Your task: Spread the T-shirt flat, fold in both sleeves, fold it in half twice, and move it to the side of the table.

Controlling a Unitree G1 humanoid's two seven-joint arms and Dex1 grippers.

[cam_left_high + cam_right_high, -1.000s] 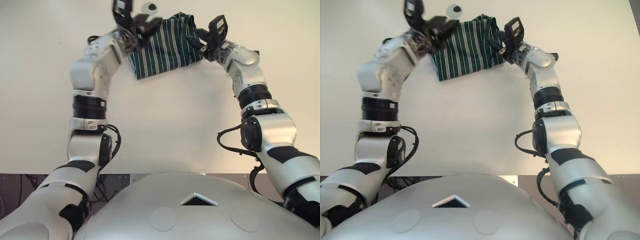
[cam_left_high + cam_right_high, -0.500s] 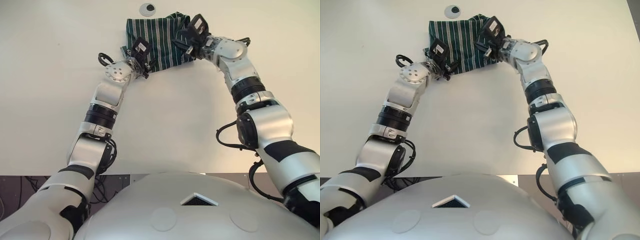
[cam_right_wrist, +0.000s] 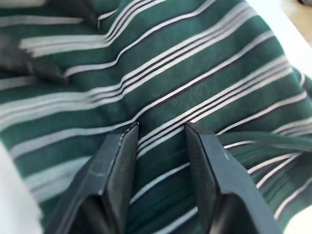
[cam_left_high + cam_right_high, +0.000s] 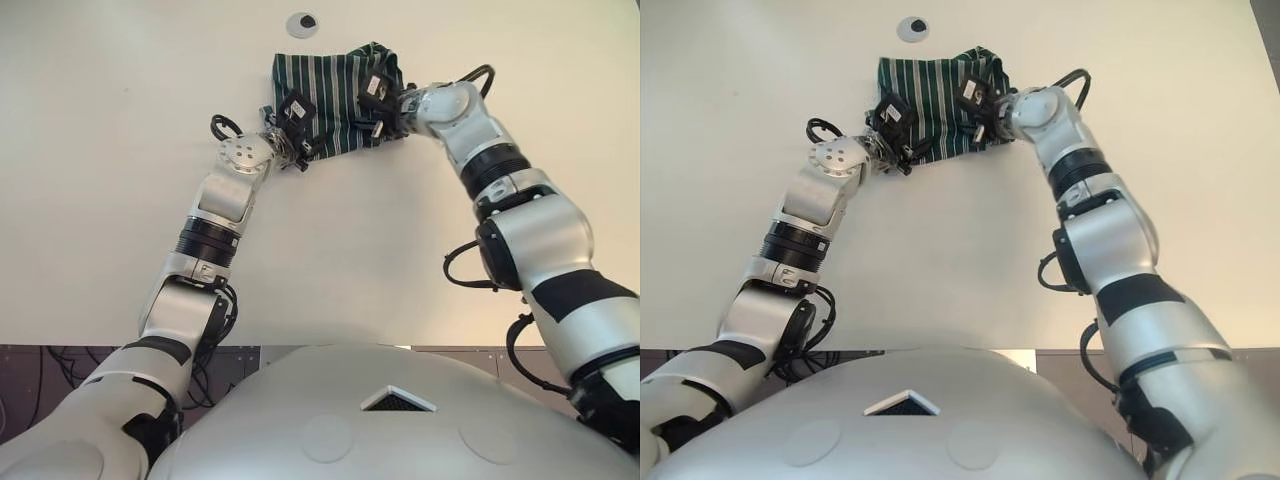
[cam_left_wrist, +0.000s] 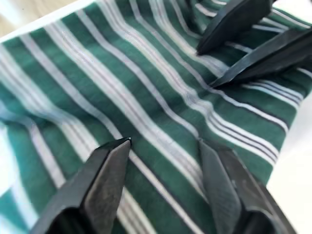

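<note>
White table (image 4: 120,200), broad and pale. Green T-shirt (image 4: 330,85) with white stripes lies on the far middle of it, folded into a compact block, far right corner rumpled.

Left gripper (image 5: 163,141) at the shirt's near left corner: fingers spread apart, tips down over the striped cloth, nothing pinched between them.

Right gripper (image 3: 161,126) at the shirt's right edge: fingers parted by a narrower gap, also down over the fabric, holding nothing.

Small round disc (image 4: 302,24) with a dark centre sits just beyond the shirt's far left corner, apart from it.
</note>
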